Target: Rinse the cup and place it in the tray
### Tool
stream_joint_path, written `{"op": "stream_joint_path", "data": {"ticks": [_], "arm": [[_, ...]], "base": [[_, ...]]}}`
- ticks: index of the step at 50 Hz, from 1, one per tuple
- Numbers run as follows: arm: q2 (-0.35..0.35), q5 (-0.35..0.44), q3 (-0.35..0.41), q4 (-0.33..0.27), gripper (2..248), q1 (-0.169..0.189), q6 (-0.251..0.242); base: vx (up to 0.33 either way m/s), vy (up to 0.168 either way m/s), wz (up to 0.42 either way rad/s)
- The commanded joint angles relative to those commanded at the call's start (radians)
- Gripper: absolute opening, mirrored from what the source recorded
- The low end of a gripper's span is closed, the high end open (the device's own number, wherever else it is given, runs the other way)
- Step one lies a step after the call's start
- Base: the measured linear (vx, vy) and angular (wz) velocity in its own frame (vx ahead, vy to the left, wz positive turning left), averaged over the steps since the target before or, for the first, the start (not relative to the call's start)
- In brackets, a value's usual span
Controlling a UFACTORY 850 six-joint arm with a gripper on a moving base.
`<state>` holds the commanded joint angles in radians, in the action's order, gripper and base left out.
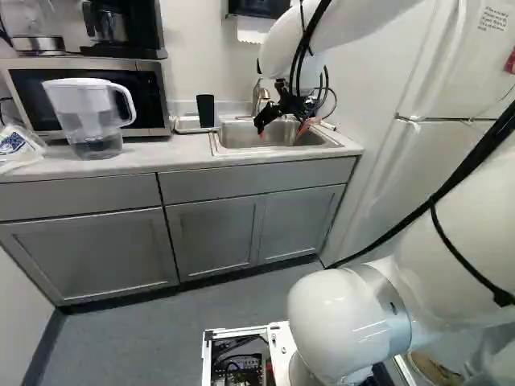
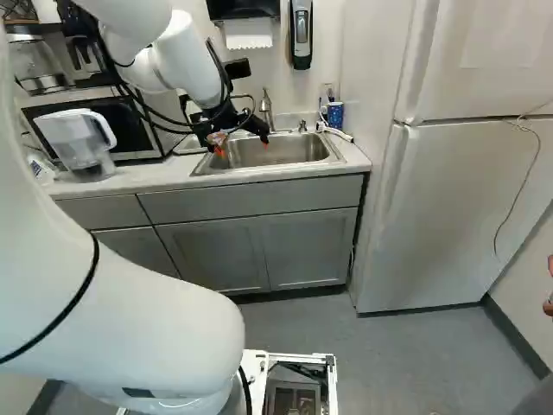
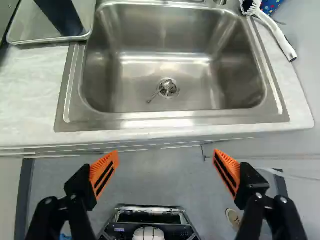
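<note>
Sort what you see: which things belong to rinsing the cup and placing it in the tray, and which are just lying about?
Likely part of the job:
- black cup
- metal tray under it
- sink
- faucet
- gripper

Just lying about:
- water filter pitcher
- microwave
- white-handled brush
- blue patterned cup

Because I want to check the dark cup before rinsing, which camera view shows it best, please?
The left base view: the dark cup shows there at full height, standing on the tray. The wrist view shows only its lower part. In the right base view I cannot surely tell it from the dark parts of the arm.
</note>
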<state>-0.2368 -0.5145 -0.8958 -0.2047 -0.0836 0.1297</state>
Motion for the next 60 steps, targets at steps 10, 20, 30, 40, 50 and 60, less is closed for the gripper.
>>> {"op": "stream_joint_path", "data": {"ticks": [10, 20, 30, 40, 50, 60], "arm": [[0.000, 0.000, 0.000, 0.000, 247, 0.000, 0.000], [0.000, 0.000, 0.000, 0.000, 247, 0.000, 0.000], [0.000, 0.000, 0.000, 0.000, 247, 0.000, 0.000], [0.000, 0.000, 0.000, 0.000, 247, 0.000, 0.000], [0.000, 0.000, 0.000, 0.000, 247, 0.000, 0.000], [0.000, 0.006, 0.004, 0.001, 247, 0.000, -0.001]], "base": [[-0.116, 0.003, 0.020], [-0.115, 0.002, 0.020], [-0.091, 0.002, 0.016], [-0.024, 0.000, 0.005], [0.005, 0.000, -0.001], [0.000, 0.000, 0.000]]}}
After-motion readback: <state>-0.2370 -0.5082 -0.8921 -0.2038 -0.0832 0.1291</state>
